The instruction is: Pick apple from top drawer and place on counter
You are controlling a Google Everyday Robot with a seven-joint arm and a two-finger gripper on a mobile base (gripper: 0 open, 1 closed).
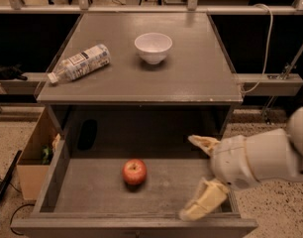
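Red apple (pixel 134 171) resting mid-floor of open top drawer (pixel 87 195), clear of walls; gripper (pixel 187 177) spread wide over drawer near one side wall, apart from fruit: slide toward apple, straddle evenly, close gently to avoid rolling it, then raise to worktop (pixel 191 73).

Our white arm (pixel 270 155) extended in from the 3 o'clock edge, ending low at about 4 o'clock. Our gripper (pixel 187 177) pointed toward 9 o'clock, its two tan fingers (pixel 203 202) spread wide apart, one at 12 o'clock of the other, gripping nothing.
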